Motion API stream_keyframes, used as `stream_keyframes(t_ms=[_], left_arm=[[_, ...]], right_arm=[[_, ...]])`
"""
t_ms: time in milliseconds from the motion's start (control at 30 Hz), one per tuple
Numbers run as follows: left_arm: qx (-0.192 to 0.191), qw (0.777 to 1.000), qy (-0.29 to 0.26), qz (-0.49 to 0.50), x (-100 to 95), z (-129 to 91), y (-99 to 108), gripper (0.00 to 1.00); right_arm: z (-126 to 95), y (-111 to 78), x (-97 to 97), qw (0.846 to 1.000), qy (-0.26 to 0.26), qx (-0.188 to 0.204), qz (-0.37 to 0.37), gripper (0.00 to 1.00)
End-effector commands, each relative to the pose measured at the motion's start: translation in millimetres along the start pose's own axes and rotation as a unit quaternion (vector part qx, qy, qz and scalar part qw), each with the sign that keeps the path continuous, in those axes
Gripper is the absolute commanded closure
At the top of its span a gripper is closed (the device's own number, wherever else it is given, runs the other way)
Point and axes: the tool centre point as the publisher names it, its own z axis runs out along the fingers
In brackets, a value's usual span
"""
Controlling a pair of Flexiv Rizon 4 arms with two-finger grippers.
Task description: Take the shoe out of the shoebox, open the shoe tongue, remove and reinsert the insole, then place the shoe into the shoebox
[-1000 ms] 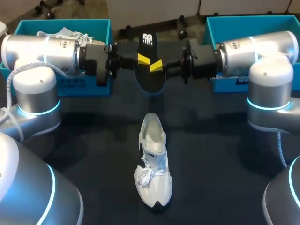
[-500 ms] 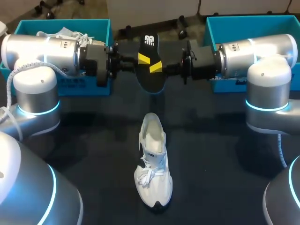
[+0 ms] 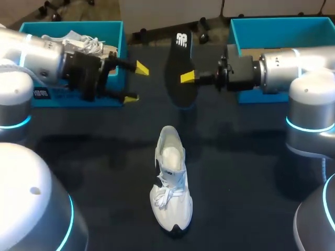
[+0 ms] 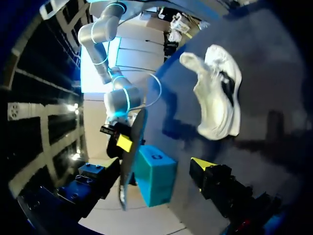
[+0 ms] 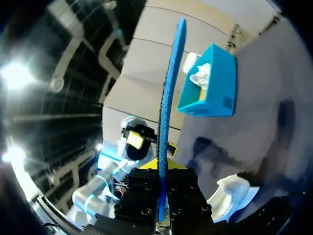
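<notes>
The right gripper was closed on the black insole, holding it roughly flat above the table in the upper middle of the frame. The left gripper hung with its jaws apart and empty at upper left, in front of the left shoebox. The white shoe stood on its sole on the table at lower centre, well apart from both grippers and unrestrained. Likely faults: the flexible insole, pinched at one edge only, could bend or slip during reinsertion. The unheld shoe could slide or tip under the push.
</notes>
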Motion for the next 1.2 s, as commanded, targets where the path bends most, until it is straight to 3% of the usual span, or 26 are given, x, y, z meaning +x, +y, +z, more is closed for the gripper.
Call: stream_keyframes(t_ms=[33,67,533,800,967,1200], left_arm=[[0.023,0.989,0.121,-0.082,4.1,-35,-14,0.0],[0.012,0.986,0.143,-0.086,7.2,-36,-15,0.0],[0.012,0.986,0.143,-0.086,7.2,-36,-15,0.0],[-0.001,0.959,0.159,-0.233,29.0,-30,-48,0.0],[-0.029,0.921,0.197,-0.335,47.2,-21,-79,0.0],[-0.029,0.921,0.197,-0.335,47.2,-21,-79,0.0]], right_arm=[[-9,-0.9,-4.8,0.999,0.01,-0.004,-0.04,1.0],[-9,0.6,-5.2,0.999,0.001,0.001,-0.052,1.0],[-9,0.6,-5.2,0.999,0.001,0.001,-0.052,1.0],[-11,-16.7,-9.4,0.993,0.009,-0.001,-0.117,1.0],[-5,-28.9,-13.7,0.981,0.023,0.026,-0.191,1.0],[-5,-28.9,-13.7,0.981,0.023,0.026,-0.191,1.0]])
